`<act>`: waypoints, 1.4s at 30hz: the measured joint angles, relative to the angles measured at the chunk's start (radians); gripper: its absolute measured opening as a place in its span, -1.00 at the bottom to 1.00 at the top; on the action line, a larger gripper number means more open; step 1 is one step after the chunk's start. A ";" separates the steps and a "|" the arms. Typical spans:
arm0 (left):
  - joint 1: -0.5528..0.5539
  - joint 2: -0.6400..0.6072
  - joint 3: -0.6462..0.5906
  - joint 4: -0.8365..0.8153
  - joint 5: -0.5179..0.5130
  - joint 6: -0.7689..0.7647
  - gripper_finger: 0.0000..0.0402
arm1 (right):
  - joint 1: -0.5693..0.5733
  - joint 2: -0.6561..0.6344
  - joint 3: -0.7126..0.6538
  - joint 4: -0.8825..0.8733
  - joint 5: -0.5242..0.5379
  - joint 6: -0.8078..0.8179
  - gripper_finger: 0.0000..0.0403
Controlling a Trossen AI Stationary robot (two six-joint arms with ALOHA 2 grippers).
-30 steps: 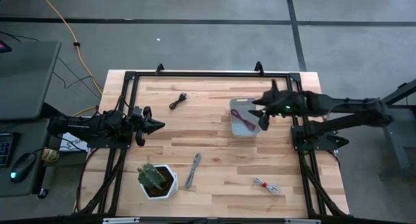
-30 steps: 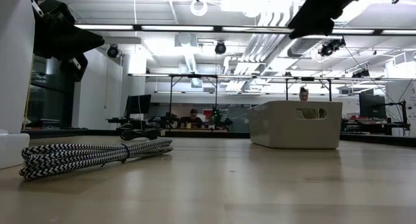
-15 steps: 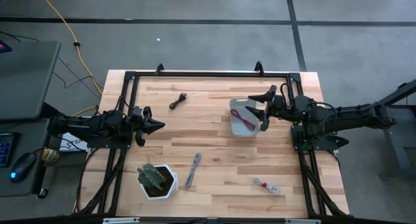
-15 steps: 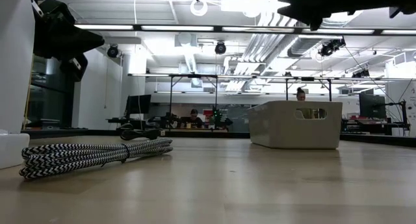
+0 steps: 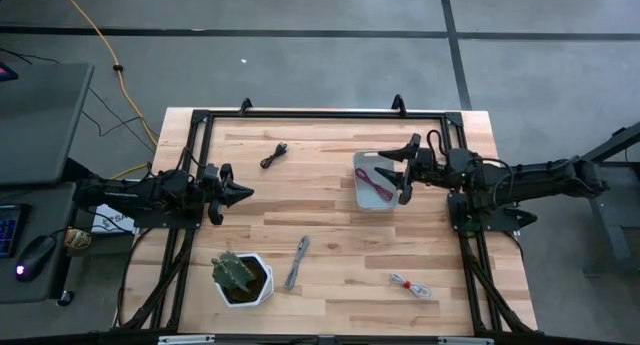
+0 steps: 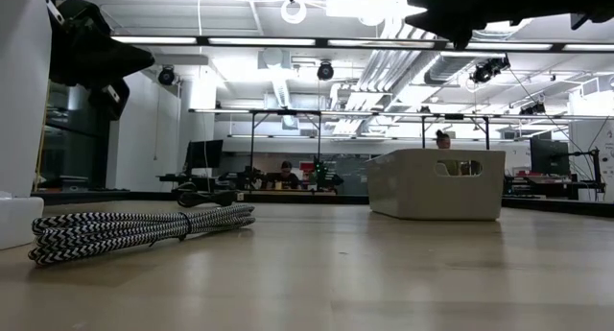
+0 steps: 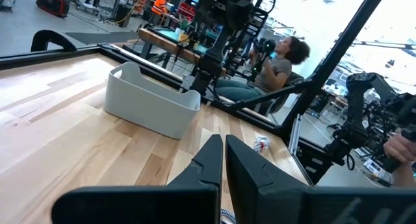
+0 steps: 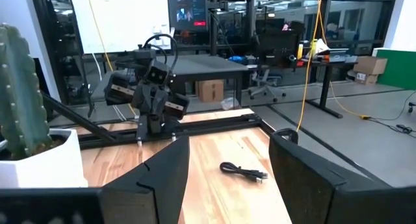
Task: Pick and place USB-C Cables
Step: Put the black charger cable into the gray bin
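Note:
The pale tray [image 5: 360, 197] stands right of the table's middle, and a dark red cable [image 5: 376, 183] lies inside it. The black cable [image 5: 274, 155] lies near the far edge. The grey cable [image 5: 297, 262] and the whitish-red cable [image 5: 410, 285] lie toward the near edge. My right gripper [image 5: 404, 170] hangs open and level above the tray's right rim, holding nothing. In the right wrist view it [image 8: 227, 165] faces the black cable [image 8: 242, 171]. My left gripper [image 5: 240, 193] waits shut at the table's left side, its fingers [image 7: 223, 156] closed together.
A potted cactus [image 5: 240, 275] stands near the near-left corner, close to the grey cable. A black frame [image 5: 320, 113] runs around the tabletop. In the low view the grey braided cable [image 6: 134, 225] lies in front and the tray [image 6: 436, 182] farther back. People sit beyond the table.
My right gripper has tipped up from pointing down over the tray to lying level, and it has risen a little. It has stayed open. The dark red cable has stayed in the tray.

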 joint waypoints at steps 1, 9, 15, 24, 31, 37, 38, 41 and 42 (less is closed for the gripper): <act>0.000 0.000 0.000 0.000 -0.004 0.000 -1.00 | 0.000 0.000 0.000 0.006 0.000 0.000 0.01; 0.000 0.000 0.000 0.001 -0.031 0.003 -1.00 | 0.000 0.000 0.000 0.037 0.000 0.045 0.01; 0.000 0.000 0.000 0.026 -0.058 0.053 -1.00 | 0.000 0.000 0.000 0.034 0.000 0.045 0.01; 0.000 0.000 0.000 0.046 -0.063 0.079 -1.00 | 0.000 0.000 0.000 0.023 0.000 0.045 0.01; 0.000 0.000 0.000 0.036 -0.064 0.079 -0.89 | 0.000 0.000 0.000 0.023 0.000 0.045 0.01; 0.000 0.000 0.000 0.031 -0.129 0.058 -0.49 | 0.000 0.000 0.000 0.023 0.000 0.045 0.01; 0.000 0.000 0.000 0.031 -0.149 0.053 -0.41 | 0.000 0.000 0.000 0.023 0.000 0.045 0.01; 0.000 0.000 0.000 0.031 -0.169 0.053 -0.20 | 0.000 0.000 0.000 0.023 0.000 0.045 0.01; 0.000 0.000 0.000 0.031 -0.169 0.053 -0.14 | 0.000 0.000 0.000 0.023 0.000 0.045 0.01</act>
